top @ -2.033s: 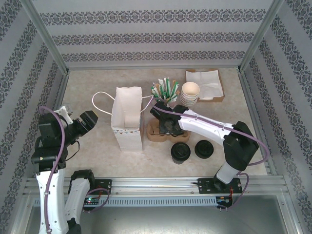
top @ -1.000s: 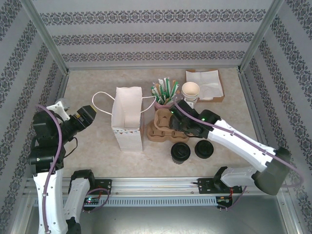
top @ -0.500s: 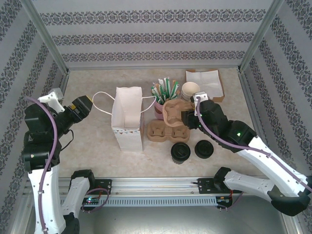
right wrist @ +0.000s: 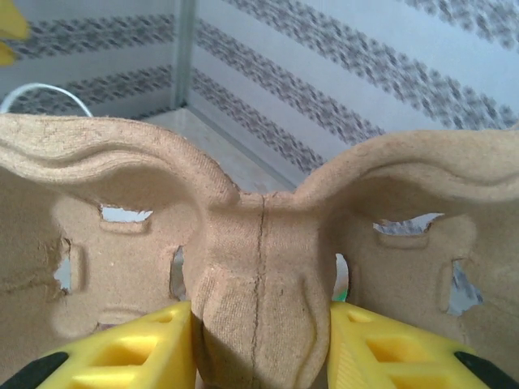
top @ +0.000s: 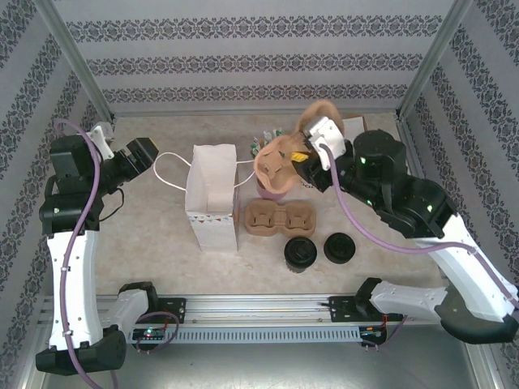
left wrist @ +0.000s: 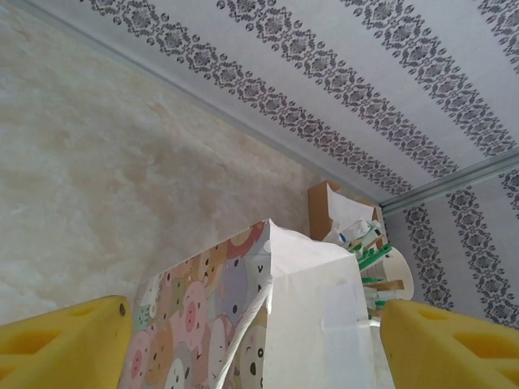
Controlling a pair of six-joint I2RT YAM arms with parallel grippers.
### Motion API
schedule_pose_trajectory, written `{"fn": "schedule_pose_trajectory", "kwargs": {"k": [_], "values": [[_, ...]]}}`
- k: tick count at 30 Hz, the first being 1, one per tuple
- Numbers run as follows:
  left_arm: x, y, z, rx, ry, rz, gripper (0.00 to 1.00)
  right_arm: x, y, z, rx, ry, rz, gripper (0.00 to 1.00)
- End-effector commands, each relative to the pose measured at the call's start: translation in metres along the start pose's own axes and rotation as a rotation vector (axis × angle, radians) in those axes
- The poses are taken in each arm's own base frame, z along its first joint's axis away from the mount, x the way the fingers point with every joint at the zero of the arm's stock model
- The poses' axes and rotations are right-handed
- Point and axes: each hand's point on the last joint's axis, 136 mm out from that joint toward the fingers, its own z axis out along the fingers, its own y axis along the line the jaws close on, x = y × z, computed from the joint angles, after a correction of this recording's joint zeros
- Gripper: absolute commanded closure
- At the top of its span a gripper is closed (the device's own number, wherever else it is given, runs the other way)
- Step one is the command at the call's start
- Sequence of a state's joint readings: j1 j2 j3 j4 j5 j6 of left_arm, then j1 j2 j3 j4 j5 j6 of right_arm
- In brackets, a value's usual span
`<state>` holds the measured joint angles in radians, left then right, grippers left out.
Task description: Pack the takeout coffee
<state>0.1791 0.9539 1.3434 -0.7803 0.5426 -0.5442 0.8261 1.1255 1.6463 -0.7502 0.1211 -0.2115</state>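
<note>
Right wrist view: the right gripper point(right wrist: 259, 348) was closed on the central ridge of a pulp carrier point(right wrist: 259, 243), one yellow finger on each side, and held it clear above the table point(top: 162, 235). The left gripper point(left wrist: 251, 344) stood wide open and empty near the paper bag point(top: 212, 194). The takeout coffee point(top: 298, 254) stood upright on the table just in front of a second carrier point(top: 280, 219), with a similar black lid point(top: 339, 248) beside it. The cup was judged light, thin-walled and crushable, with a lid that could pop off. It was best gripped gently round the wall below the lid and kept upright.
</note>
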Motion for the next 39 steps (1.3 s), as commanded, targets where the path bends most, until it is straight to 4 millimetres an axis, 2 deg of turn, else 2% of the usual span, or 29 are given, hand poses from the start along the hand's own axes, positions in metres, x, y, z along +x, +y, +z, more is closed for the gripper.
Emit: {"fn": "schedule_pose_trajectory", "kwargs": {"k": [1, 5, 9, 12, 15, 19, 25, 31, 39], "values": [[0.008, -0.004, -0.004, 0.026, 0.031, 0.024, 0.19, -0.027, 0.029, 0.013, -0.146, -0.053, -0.120, 0.59], [0.025, 0.002, 0.001, 0.038, 0.082, 0.008, 0.20, -0.043, 0.060, 0.035, -0.258, -0.067, -0.234, 0.60], [0.033, 0.000, 0.003, 0.073, 0.113, -0.013, 0.21, -0.050, 0.092, 0.057, -0.393, -0.063, -0.285, 0.61], [0.035, -0.006, -0.001, 0.099, 0.117, -0.008, 0.22, -0.044, 0.108, 0.075, -0.464, -0.025, -0.283, 0.60], [0.033, 0.000, -0.006, 0.052, 0.088, 0.018, 0.22, -0.035, 0.117, 0.092, -0.499, 0.035, -0.288, 0.60], [0.039, 0.014, -0.005, -0.007, 0.095, 0.030, 0.23, -0.016, 0.124, 0.116, -0.517, 0.144, -0.300, 0.61], [0.041, 0.013, 0.001, 0.013, 0.112, 0.021, 0.28, 0.014, 0.129, 0.139, -0.535, 0.305, -0.316, 0.61], [0.042, 0.010, 0.005, 0.030, 0.133, 0.012, 0.33, 0.033, 0.132, 0.145, -0.560, 0.385, -0.352, 0.61], [0.058, 0.006, 0.011, 0.080, 0.208, 0.007, 0.41, 0.041, 0.131, 0.157, -0.543, 0.411, -0.389, 0.61]]}}
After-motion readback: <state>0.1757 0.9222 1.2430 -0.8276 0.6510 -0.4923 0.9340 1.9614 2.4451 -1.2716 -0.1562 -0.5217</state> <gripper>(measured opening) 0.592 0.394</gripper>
